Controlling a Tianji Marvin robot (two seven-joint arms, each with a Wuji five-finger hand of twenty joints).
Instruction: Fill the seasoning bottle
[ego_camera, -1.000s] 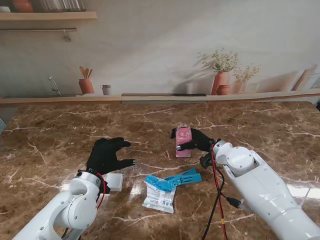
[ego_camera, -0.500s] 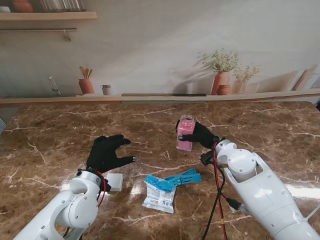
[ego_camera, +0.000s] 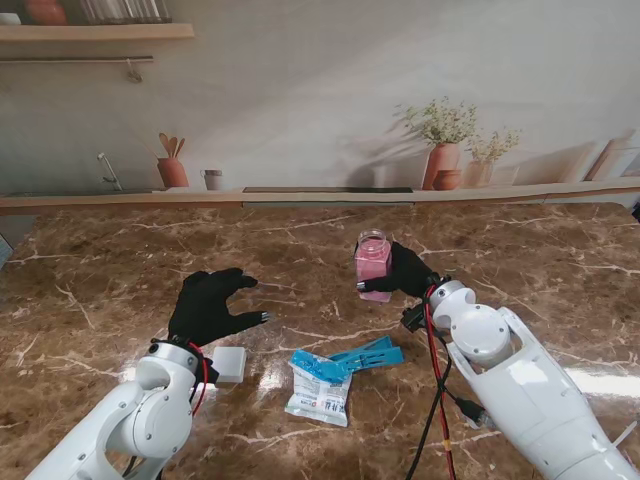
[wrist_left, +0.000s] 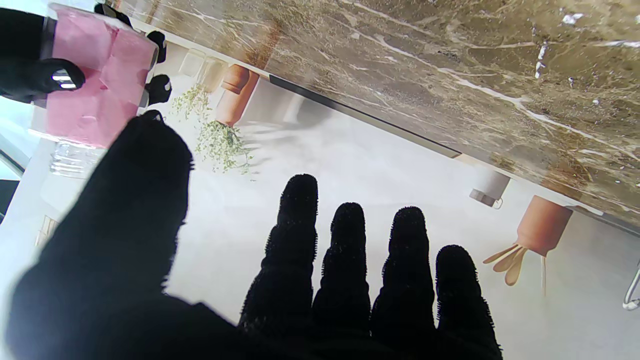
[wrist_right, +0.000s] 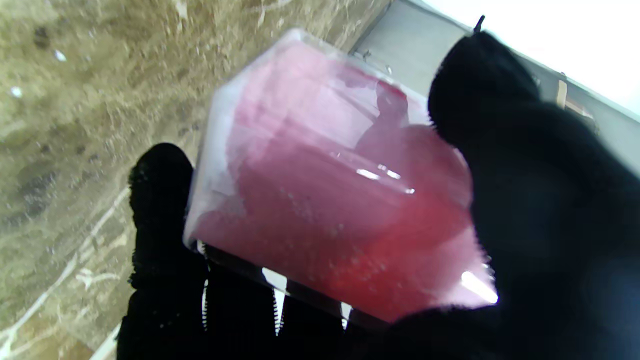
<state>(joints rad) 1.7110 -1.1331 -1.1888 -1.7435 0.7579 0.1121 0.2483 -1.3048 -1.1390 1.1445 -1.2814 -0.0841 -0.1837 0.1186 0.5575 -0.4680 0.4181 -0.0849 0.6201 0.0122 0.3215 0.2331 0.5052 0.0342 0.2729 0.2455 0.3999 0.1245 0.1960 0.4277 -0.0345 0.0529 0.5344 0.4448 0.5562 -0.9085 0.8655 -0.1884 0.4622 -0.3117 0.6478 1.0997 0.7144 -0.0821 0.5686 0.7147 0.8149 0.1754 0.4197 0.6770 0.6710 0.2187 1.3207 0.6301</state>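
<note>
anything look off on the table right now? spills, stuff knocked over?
No spill visible. The seasoning bottle is upright in the right hand, mouth open. The torn refill pouch lies flat beside a blue strip; the left hand is open.

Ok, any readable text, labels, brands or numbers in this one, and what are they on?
No text can be read here.
White packet with blue top: print on its face, too small to read.
Blue torn strip beside it: no legible marking.
Pink-filled bottle in the right hand: no label in any view.
Small white box by the left arm: no print seen.
</note>
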